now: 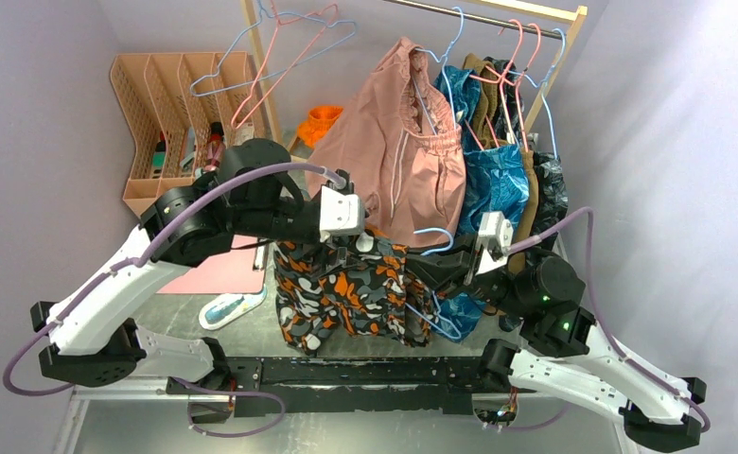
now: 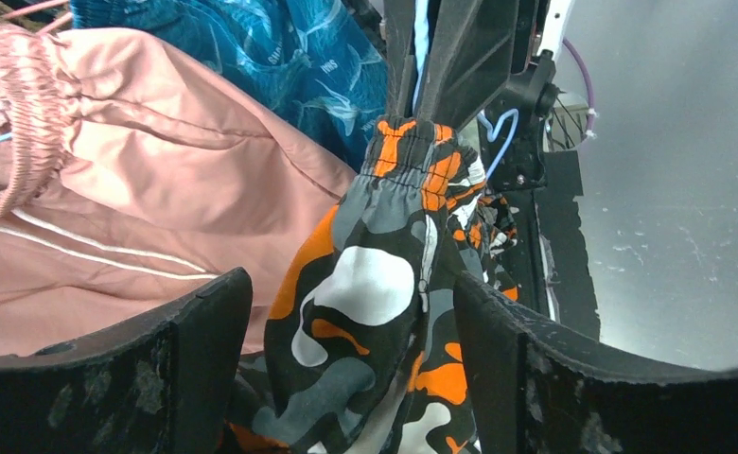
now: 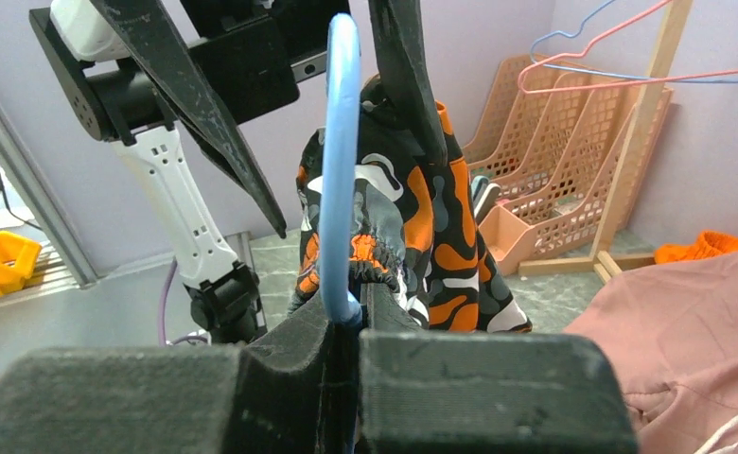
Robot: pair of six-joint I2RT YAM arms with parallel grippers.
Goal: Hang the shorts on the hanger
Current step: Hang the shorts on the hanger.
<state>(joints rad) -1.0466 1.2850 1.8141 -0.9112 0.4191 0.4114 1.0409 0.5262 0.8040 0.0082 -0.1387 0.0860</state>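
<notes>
The camouflage-print shorts [image 1: 346, 293] hang in a bunch in front of the clothes rail, waistband up. My left gripper [image 1: 360, 241] is open. Its black fingers [image 2: 204, 350] stand wide on either side of a fold of the shorts [image 2: 365, 312]. My right gripper [image 1: 433, 263] is shut on the light-blue hanger [image 3: 339, 170], with the wire pinched between its pads [image 3: 412, 326]. The hanger [image 1: 438, 235] runs into the gathered waistband of the shorts [image 3: 384, 255]. From the left wrist, the right gripper's fingers [image 2: 460, 57] press against the top of the waistband.
Just behind hang a dusty-pink garment [image 1: 394, 142] and a blue leaf-print garment [image 1: 493, 180] on a wooden rail [image 1: 554, 76]. Spare pink and blue hangers [image 1: 289, 57] hang at the back left. A peach file organiser [image 1: 176, 104] and a pink mat [image 1: 219, 270] are on the left.
</notes>
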